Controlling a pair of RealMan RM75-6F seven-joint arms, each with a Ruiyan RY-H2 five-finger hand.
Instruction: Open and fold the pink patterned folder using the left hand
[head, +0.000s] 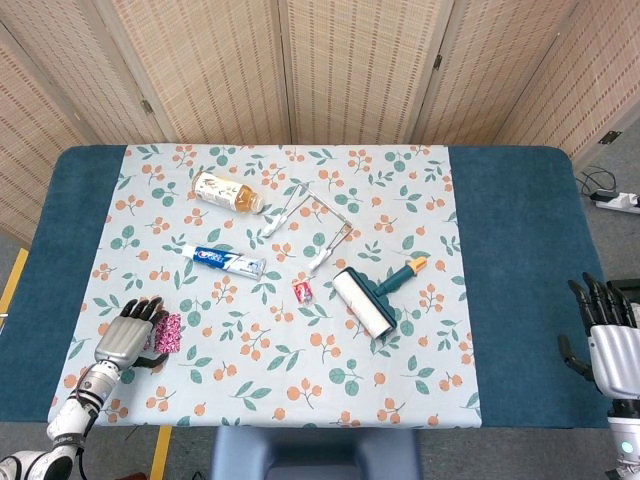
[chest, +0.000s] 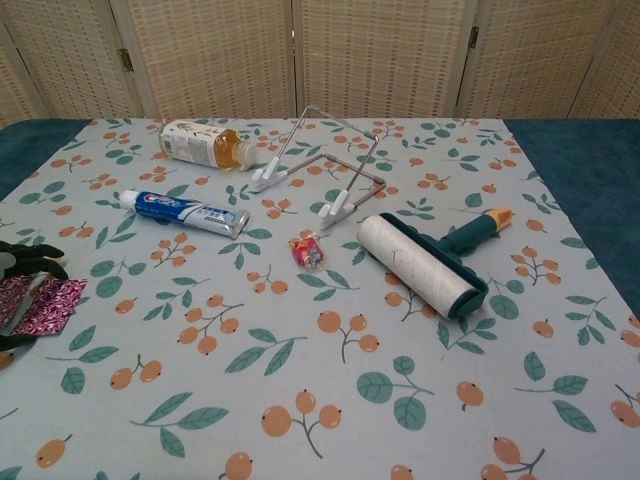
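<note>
The pink folder (head: 168, 333) is seen at the left edge of the floral cloth (head: 290, 370), near the front, with the left hand (head: 128, 333) laid over its left part. Dark fingertips (chest: 30, 262) are placed on the folder; whether it is pinched cannot be told. The right hand (head: 607, 340) is held off the table's right side, fingers spread, nothing in it.

Your left hand (head: 126, 337) lies palm-down, fingers forward; your right hand (head: 610, 345) hangs open, fingers spread.
</note>
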